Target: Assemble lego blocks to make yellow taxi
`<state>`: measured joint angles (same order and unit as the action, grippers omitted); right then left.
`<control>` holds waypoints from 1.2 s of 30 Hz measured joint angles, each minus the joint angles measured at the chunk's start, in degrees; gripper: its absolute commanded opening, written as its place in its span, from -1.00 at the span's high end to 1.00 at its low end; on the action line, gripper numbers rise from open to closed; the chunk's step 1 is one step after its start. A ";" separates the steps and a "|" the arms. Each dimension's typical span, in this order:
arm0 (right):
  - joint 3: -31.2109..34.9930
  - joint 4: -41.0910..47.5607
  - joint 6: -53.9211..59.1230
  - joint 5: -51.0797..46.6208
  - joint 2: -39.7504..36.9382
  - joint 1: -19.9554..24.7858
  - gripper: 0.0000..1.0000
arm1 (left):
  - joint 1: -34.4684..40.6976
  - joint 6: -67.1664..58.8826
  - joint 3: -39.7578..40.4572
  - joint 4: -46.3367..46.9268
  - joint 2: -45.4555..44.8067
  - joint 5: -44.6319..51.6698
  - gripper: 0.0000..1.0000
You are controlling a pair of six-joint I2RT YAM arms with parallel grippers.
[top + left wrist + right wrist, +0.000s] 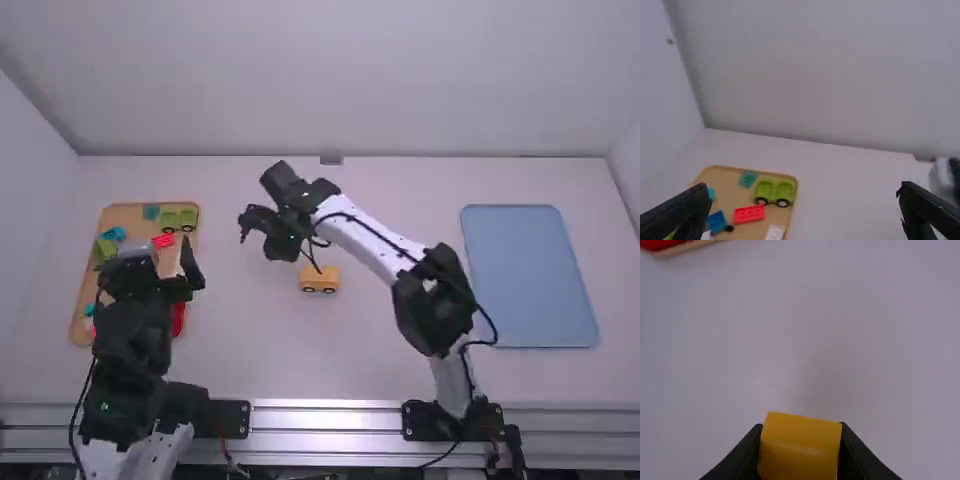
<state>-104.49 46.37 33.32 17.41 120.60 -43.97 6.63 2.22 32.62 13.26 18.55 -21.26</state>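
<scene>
The right gripper (283, 245) has its fingers closed about one yellow block (799, 447), pinching it from both sides. The left gripper (160, 255) has its fingers spread wide with a gap between them.

There are two trays. The tan tray (128, 215) lies around and beyond the left gripper as the high view shows it, the gripper covering part of it. In it, beyond the left gripper, are one teal block (748, 179), one green wheeled piece (775, 191) with two wheels showing, one red block (749, 214) and two blue pieces, a block (716, 222) and a smaller bit (711, 194). A white piece (774, 233) lies near the red block. To the left of the left gripper sits a green block (104, 250); on its near right side, at the tray's edge, is a red piece (179, 318). The blue tray (530, 275) lies flat, well apart to the right of the right gripper.

One yellow car base (320, 279), two dark wheels showing, stands upright on the white table (270, 350). It is near the right gripper, on the camera's side and a little to the right of it, outside both trays.
</scene>
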 measured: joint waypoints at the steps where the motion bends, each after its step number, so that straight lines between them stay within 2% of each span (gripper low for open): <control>1: -3.93 2.19 1.14 -0.76 3.28 -1.36 0.73 | -0.02 0.26 0.00 1.29 -1.86 -1.11 -0.98; 5: -16.00 10.82 4.15 -3.50 12.66 -4.44 0.73 | -0.07 0.46 0.00 3.78 -4.72 -2.36 -0.98; 11: -27.23 17.77 6.88 -7.89 24.17 -7.13 0.73 | -0.04 0.85 -1.49 2.38 -4.94 -3.06 -0.98; 16: -29.38 17.97 7.13 -11.06 29.05 -8.37 0.71 | -0.04 0.85 -4.39 0.15 -4.94 -3.08 -0.98; 17: -29.38 18.12 7.13 -11.37 29.44 -8.46 0.51 | -0.04 0.87 -4.90 -0.26 -4.94 -3.06 -0.99; 19: -29.38 18.27 6.97 -11.87 30.03 -8.48 -0.69 | -0.04 0.87 -5.57 -1.38 -4.94 -3.08 -0.98; 20: -29.38 18.18 7.13 -12.02 30.05 -8.46 -0.98 | -0.04 0.87 -5.66 -1.51 -4.94 -3.06 -0.98; 26: -30.84 17.68 5.88 -12.87 30.05 -7.96 -0.98 | -0.04 0.87 -6.75 -2.60 -4.94 -3.04 -0.98; 32: -40.68 25.09 4.59 -10.91 29.68 -5.66 -0.97 | -0.04 0.87 -7.19 -7.02 -3.93 -1.27 -0.98; 36: -45.48 28.83 4.44 -8.66 26.40 -2.08 -0.97 | -0.04 0.81 -6.73 -9.07 -0.11 0.39 -0.98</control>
<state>-149.97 75.20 37.76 8.75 147.00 -46.04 6.59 3.03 25.89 4.19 18.44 -20.86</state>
